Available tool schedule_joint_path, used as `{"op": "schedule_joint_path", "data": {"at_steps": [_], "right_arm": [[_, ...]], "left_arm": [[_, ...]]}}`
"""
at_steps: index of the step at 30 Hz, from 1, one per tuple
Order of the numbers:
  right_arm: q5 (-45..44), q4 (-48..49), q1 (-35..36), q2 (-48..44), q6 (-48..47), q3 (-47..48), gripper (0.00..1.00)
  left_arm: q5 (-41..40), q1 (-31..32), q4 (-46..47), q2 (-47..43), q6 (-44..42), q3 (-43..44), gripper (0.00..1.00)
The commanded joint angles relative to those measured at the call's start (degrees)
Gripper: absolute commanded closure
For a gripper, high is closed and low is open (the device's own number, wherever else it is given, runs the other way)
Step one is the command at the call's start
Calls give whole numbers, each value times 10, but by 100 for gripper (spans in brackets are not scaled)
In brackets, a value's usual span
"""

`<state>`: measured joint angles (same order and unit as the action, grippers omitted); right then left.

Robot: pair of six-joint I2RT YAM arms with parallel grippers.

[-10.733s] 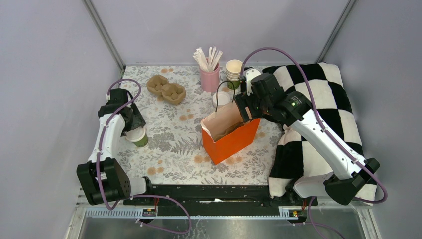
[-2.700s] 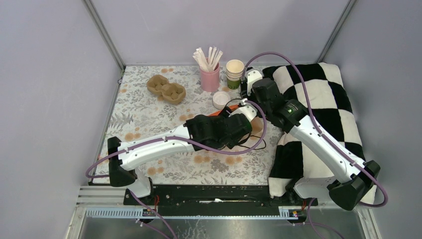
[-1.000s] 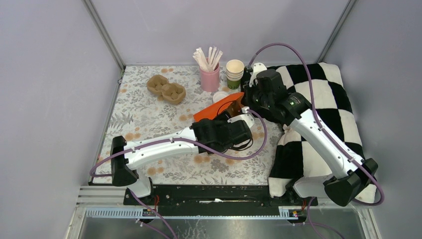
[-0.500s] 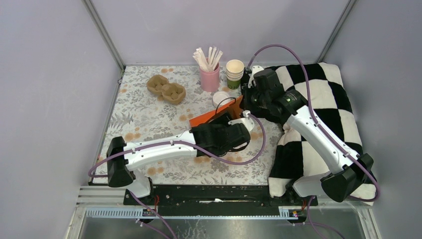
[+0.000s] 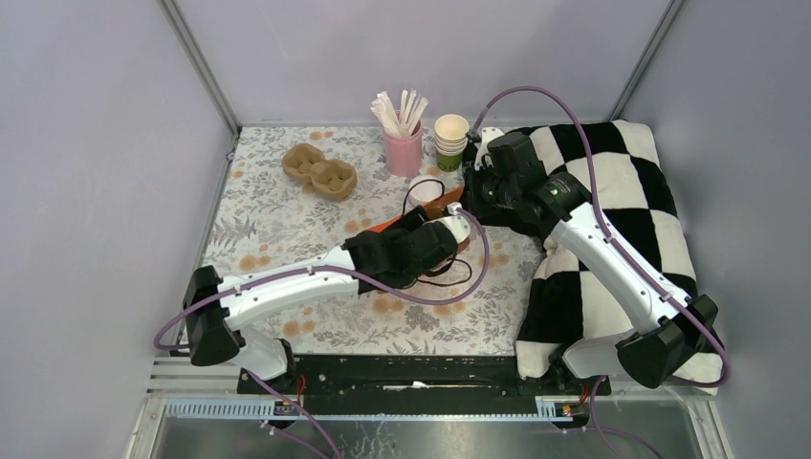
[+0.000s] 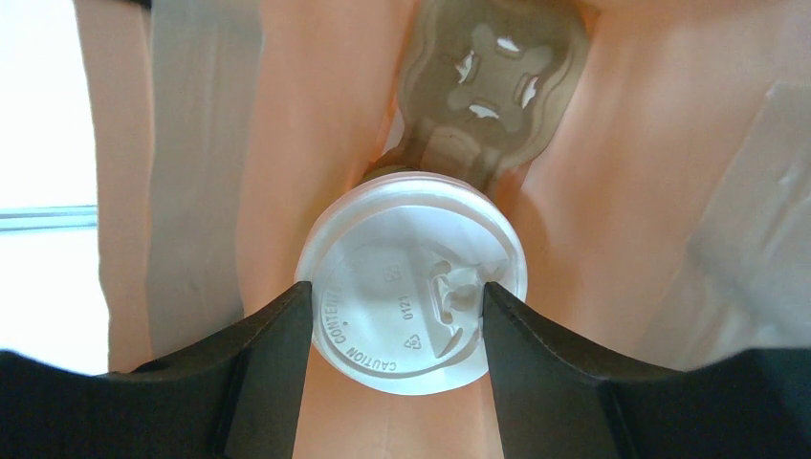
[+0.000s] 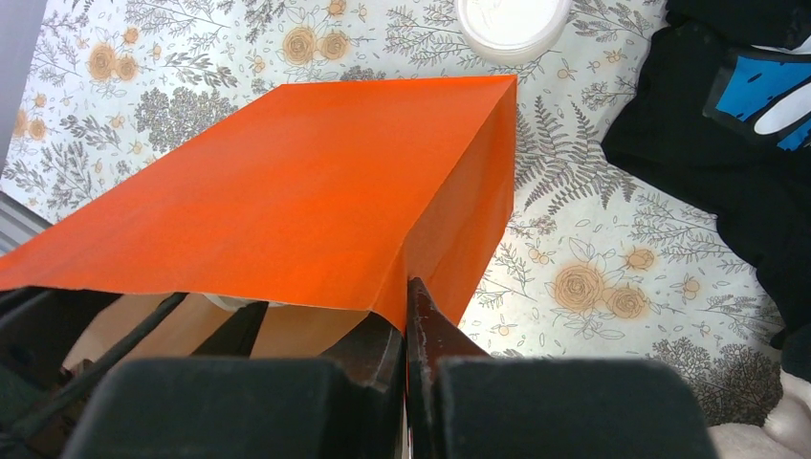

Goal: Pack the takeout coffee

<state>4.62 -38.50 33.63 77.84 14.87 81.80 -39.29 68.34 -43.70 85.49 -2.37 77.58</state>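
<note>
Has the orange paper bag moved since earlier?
Yes. The orange paper bag still stands upright and is now nearer the pink cup of white sticks.

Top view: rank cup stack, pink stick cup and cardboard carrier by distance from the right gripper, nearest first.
1. cup stack, just beyond the right gripper, at the back.
2. pink stick cup, back centre, further left.
3. cardboard carrier, far left.

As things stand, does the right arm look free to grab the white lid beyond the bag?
Probably not: the right gripper is shut on the orange bag's edge. The lid lies close and uncovered, so only that grip hinders it.
</note>
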Motion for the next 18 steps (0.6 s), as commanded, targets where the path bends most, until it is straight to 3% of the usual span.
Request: {"op": "schedule_joint_path", "data": {"at_steps": [1, 10, 18], "right_arm": [[15, 14, -4, -13, -5, 10, 100], [64, 33, -4, -9, -54, -2, 100], [69, 47, -4, -14, -86, -12, 100]], "left_arm": [[28, -11, 34, -41, -30, -15, 57], [131, -39, 22, -68, -41, -7, 57], [116, -46, 6, -61, -80, -31, 57]]}}
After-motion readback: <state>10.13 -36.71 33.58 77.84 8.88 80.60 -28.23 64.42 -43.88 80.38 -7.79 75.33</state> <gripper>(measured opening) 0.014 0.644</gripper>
